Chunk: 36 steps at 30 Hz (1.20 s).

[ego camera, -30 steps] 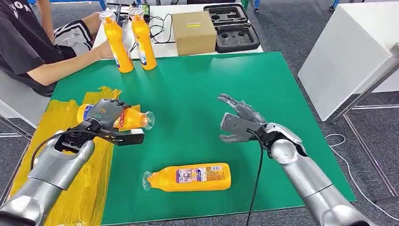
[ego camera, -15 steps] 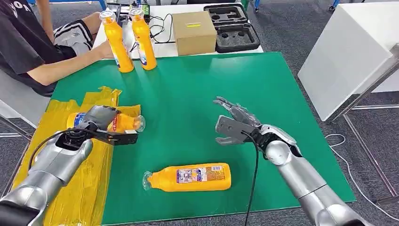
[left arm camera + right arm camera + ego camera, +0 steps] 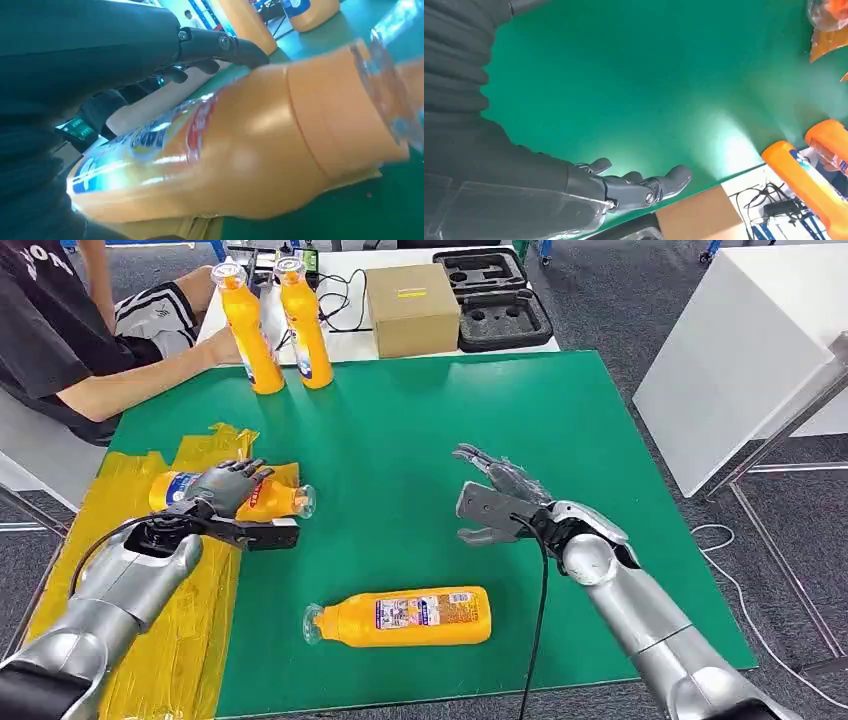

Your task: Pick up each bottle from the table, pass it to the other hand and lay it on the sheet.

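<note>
While your left hand (image 3: 222,490) lies over the bottle (image 3: 262,500) at the far end of the yellow sheet (image 3: 180,640), you are at the laying-down step. Its fingers (image 3: 240,472) look lifted and spread across the top of the bottle instead of wrapped round it, so it reads as let go or nearly so; from the left wrist view one dark finger (image 3: 220,45) stretches out above the orange body, apart from it. The bottle lies on its side under those fingers, its base on the sheet and its clear cap poking past the fingertips toward the green mat (image 3: 560,420).

Your right hand (image 3: 495,500) hangs over the mat with its fingers apart and nothing in them. A second bottle (image 3: 400,617) lies on its side below and just inward of those fingertips.

Next, I judge, you draw the left hand clear without rolling the bottle off the sheet, then bring the right hand down to the second bottle, fingers across its body.
</note>
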{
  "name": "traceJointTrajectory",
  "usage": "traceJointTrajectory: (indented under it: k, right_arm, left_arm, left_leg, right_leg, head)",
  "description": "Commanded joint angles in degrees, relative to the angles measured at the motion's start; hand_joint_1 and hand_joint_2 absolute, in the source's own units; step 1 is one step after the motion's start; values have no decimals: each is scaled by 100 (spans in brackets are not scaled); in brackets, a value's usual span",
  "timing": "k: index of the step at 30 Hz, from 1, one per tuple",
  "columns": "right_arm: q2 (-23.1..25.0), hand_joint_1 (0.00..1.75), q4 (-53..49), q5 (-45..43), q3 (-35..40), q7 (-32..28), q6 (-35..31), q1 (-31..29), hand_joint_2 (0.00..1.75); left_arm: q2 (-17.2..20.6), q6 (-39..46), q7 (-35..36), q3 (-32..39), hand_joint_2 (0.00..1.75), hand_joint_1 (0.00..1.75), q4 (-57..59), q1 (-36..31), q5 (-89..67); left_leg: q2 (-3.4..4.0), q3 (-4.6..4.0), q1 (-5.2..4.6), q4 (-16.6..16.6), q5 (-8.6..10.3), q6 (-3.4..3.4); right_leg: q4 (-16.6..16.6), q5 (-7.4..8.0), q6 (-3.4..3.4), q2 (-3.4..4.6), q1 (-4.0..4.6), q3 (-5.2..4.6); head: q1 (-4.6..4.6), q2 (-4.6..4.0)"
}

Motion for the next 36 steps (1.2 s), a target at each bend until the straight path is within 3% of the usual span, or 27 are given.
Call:
traceJointTrajectory:
  k: [1,6,11,13,16,19,24,29,36]
  right_arm:
    - [0,0,507,12,115,-11,-71,-249,175]
    - [-240,0,273,77,-11,-5,-130,29,175]
    - [-229,0,268,79,-12,-6,-129,27,175]
    - [-279,0,181,116,-75,-17,-144,110,175]
    - [-387,0,59,192,-105,-91,-106,232,175]
    - [-510,0,10,185,-72,-171,-44,201,175]
    - [-510,0,-170,206,-19,-172,-45,262,175]
    - [-342,0,-790,1243,645,20,-431,352,175]
    - [-248,0,-1009,1603,1138,-75,-485,278,175]
  left_arm:
    - [-75,16,-158,-32,175,0,388,-345,143]
    - [-46,136,-566,91,175,0,-985,55,912]
    - [-30,133,-564,89,175,0,-1004,72,917]
    - [-19,405,-974,275,175,0,-1674,318,1423]
    - [3,-41,-2145,554,175,0,-2858,766,2801]
    - [141,-362,-2695,859,175,0,-3640,1140,3535]
    - [-315,-725,-3079,1398,175,0,-3701,1213,4547]
    - [-1060,-597,-2458,1871,175,0,-3162,1307,4957]
    - [-1299,-482,-2382,1923,175,0,-2502,1284,5136]
  left_leg:
    - [-1,14,4,2,-5,-8]
    - [-8,25,7,3,-11,-11]
    - [-6,28,5,1,-14,-10]
    - [0,11,1,0,-6,-6]
    - [-2,19,4,2,-11,-10]
    - [10,32,6,7,-24,-12]
    - [13,29,5,8,-20,-13]
    - [7,18,-3,-6,-5,-7]
    - [9,24,-4,-8,-6,-8]
  right_leg:
    - [0,-5,-7,-8,5,15]
    - [-1,-11,-9,-19,9,29]
    - [-3,-11,-8,-13,7,32]
    - [-3,-4,-6,-6,2,14]
    - [-1,-10,-9,-10,5,22]
    - [0,-17,-11,0,9,32]
    - [2,-13,-11,-2,7,29]
    - [-7,-4,-8,-2,-1,15]
    - [-5,-6,-7,-5,-2,20]
  head:
    - [0,0]
    - [0,0]
    - [0,0]
    - [0,0]
    - [-2,0]
    - [-2,0]
    - [0,0]
    - [0,0]
    - [0,0]
